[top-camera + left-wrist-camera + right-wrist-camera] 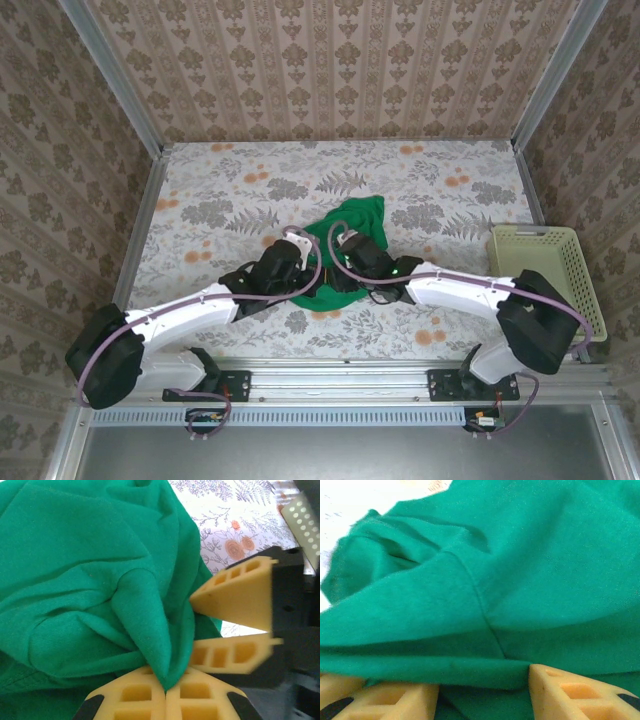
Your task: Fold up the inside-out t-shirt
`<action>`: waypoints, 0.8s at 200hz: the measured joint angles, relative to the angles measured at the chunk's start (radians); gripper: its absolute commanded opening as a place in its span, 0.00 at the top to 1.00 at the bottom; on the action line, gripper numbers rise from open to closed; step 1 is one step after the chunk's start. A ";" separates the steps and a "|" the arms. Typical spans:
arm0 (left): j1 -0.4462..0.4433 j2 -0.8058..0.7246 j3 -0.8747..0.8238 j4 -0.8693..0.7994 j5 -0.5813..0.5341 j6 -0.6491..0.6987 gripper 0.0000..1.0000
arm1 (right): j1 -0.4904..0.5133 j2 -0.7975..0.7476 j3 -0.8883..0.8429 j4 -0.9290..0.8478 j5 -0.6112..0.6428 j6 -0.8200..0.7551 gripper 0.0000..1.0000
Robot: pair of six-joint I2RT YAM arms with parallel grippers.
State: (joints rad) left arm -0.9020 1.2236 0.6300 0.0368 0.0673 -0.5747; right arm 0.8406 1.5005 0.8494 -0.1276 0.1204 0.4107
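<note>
The inside-out t-shirt (356,222) lies in a crumpled bright green heap at the middle of the table. My left gripper (308,262) reaches it from the left and is shut on a pinched fold of the cloth (150,630), the yellow fingers (135,700) meeting at the fold's tip. My right gripper (345,252) comes in from the right, jaws apart. In the right wrist view a thick rolled edge of the t-shirt (470,670) runs across the gap between the right fingers (570,692). The left wrist view also shows the right gripper (192,625) spread against the cloth.
A pale yellow-green plastic basket (550,268) stands at the right edge of the table, beside the right arm's base. The floral tablecloth (230,190) stretches left and far of the shirt. Patterned walls close the table in on three sides.
</note>
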 measured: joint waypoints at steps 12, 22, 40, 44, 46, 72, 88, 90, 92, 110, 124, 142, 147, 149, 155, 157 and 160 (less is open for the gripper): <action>0.000 0.000 0.000 0.004 0.007 0.000 1.00 | 0.000 0.027 0.000 0.009 0.015 -0.014 0.48; 0.000 -0.001 0.000 0.012 0.013 0.000 1.00 | 0.000 0.047 0.001 0.015 0.028 -0.023 0.50; 0.000 -0.005 -0.001 0.023 0.024 0.000 1.00 | 0.000 0.069 0.001 0.019 0.049 -0.040 0.63; 0.000 -0.006 -0.001 0.023 0.025 0.000 1.00 | 0.000 0.070 0.001 0.018 0.054 -0.050 0.67; 0.001 -0.006 0.000 0.023 0.026 0.000 1.00 | 0.000 0.071 0.001 0.018 0.056 -0.047 0.69; 0.013 -0.013 -0.001 0.024 0.035 0.000 1.00 | 0.000 0.057 -0.002 0.025 0.079 -0.053 0.91; 0.027 -0.021 -0.004 0.024 0.035 0.000 1.00 | 0.000 0.016 -0.023 0.034 0.084 -0.043 0.97; 0.029 -0.023 -0.005 0.024 0.036 0.000 1.00 | 0.000 0.008 -0.026 0.034 0.084 -0.047 0.98; 0.033 -0.024 -0.005 0.024 0.037 0.000 0.99 | 0.000 -0.001 -0.030 0.034 0.084 -0.046 0.98; 0.061 -0.035 -0.021 0.032 0.049 -0.001 0.92 | -0.011 -0.070 -0.067 0.049 0.067 -0.040 1.00; 0.087 -0.037 -0.035 0.041 0.067 -0.004 0.85 | -0.031 -0.125 -0.104 0.070 0.037 -0.031 1.00; 0.101 -0.037 -0.042 0.038 0.071 -0.005 0.74 | -0.066 -0.189 -0.165 0.103 -0.008 -0.003 1.00; 0.104 -0.037 -0.042 0.035 0.071 0.002 0.72 | -0.077 -0.204 -0.184 0.109 -0.024 0.008 1.00; 0.104 -0.037 -0.042 0.034 0.071 -0.002 0.71 | -0.080 -0.208 -0.189 0.112 -0.027 0.009 1.00; 0.104 -0.037 -0.041 0.025 0.066 0.005 0.68 | -0.092 -0.224 -0.211 0.124 -0.050 0.018 1.00; 0.104 -0.037 -0.041 0.020 0.063 0.009 0.67 | -0.095 -0.227 -0.216 0.125 -0.054 0.020 1.00; 0.103 -0.037 -0.040 0.013 0.059 0.015 0.66 | -0.099 -0.234 -0.224 0.129 -0.065 0.026 1.00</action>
State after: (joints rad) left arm -0.7986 1.1862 0.5903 0.0494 0.1265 -0.5594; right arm 0.7418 1.2667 0.6258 0.0017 0.0551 0.4362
